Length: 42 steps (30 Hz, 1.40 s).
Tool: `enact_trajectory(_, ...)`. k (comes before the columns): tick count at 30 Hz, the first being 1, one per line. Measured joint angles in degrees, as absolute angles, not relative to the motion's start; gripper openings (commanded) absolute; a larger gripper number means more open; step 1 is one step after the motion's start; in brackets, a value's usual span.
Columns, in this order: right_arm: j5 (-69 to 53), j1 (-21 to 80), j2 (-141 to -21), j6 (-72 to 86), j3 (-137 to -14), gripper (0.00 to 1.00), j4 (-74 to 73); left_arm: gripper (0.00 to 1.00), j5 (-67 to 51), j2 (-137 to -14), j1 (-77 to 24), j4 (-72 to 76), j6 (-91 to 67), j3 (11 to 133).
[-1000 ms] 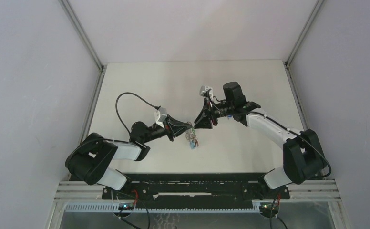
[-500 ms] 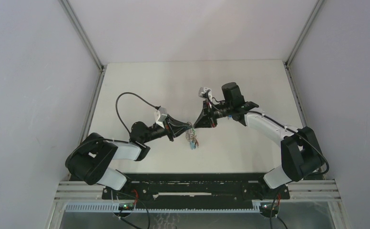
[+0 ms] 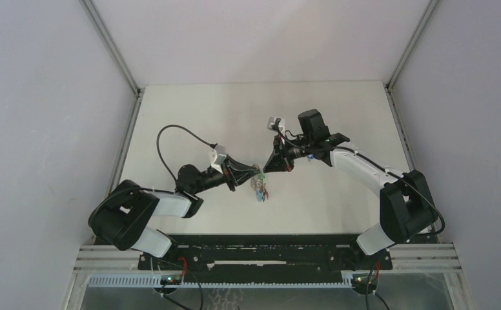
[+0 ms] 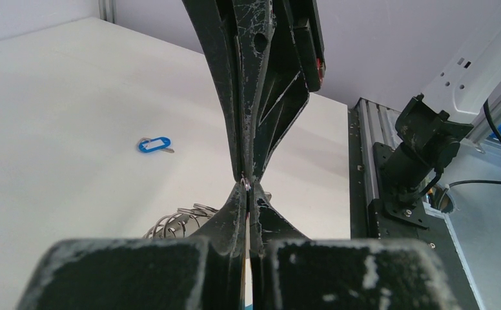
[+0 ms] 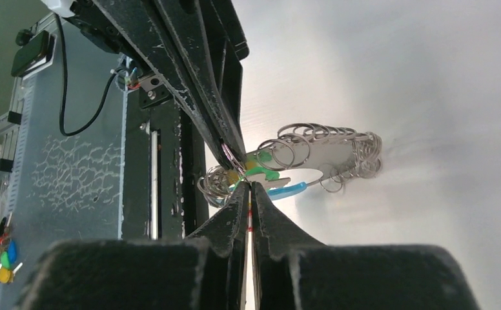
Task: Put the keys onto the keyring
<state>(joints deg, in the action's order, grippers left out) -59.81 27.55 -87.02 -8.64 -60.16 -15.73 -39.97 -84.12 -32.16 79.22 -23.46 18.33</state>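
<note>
The keyring (image 3: 259, 187) hangs between the two grippers above the table. In the right wrist view its silver links (image 5: 325, 150) fan out, with a green tag (image 5: 268, 172), a yellow tag (image 5: 234, 176) and the light-blue sleeve (image 5: 288, 190) bunched near the tips. My left gripper (image 3: 253, 172) is shut on a small silver link of the keyring (image 4: 246, 186). My right gripper (image 3: 266, 167) is shut, tip to tip with the left one, with a sliver of a red tag (image 5: 249, 225) between its fingers. The key's metal part is hidden.
A loose key with a blue tag (image 4: 154, 144) lies on the white table (image 3: 235, 116). Several coloured tags (image 5: 2, 259) show on the grey surface beyond the table's near edge. The black frame rail (image 3: 261, 248) runs along that edge.
The right gripper has gone from partly open to shut, close to the left gripper's tips. The left arm and the hanging keyring have barely moved.
</note>
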Motion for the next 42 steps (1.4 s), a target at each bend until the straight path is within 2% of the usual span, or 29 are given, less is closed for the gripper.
enact_trajectory(12,-51.0,29.21,-87.79,-8.64,-67.2,0.0,-27.0,0.0,-39.64,-83.61,-32.18,79.42,-23.86,18.33)
enact_trajectory(13,-50.87,29.52,-87.92,-8.82,-67.46,0.04,-27.38,0.0,-39.64,-83.61,-32.16,79.42,-23.9,18.33)
enact_trajectory(14,-50.87,29.74,-87.96,-9.13,-67.51,0.13,-27.73,0.0,-39.64,-83.59,-32.16,79.44,-23.92,18.33)
enact_trajectory(18,-52.07,29.06,-87.61,-11.33,-66.94,0.37,-28.14,0.0,-39.66,-83.55,-32.18,79.48,-23.97,18.33)
enact_trajectory(22,-54.48,27.73,-85.73,-15.51,-65.12,0.45,-28.18,0.0,-39.66,-83.55,-32.18,79.57,-23.99,18.33)
enact_trajectory(27,-57.49,27.53,-85.3,-19.42,-65.01,0.45,-27.38,0.0,-39.68,-83.55,-32.18,79.57,-23.99,18.33)
enact_trajectory(42,-63.51,28.34,-88.9,-22.61,-64.97,0.32,-23.94,0.0,-40.29,-83.55,-32.16,79.57,-24.01,18.33)
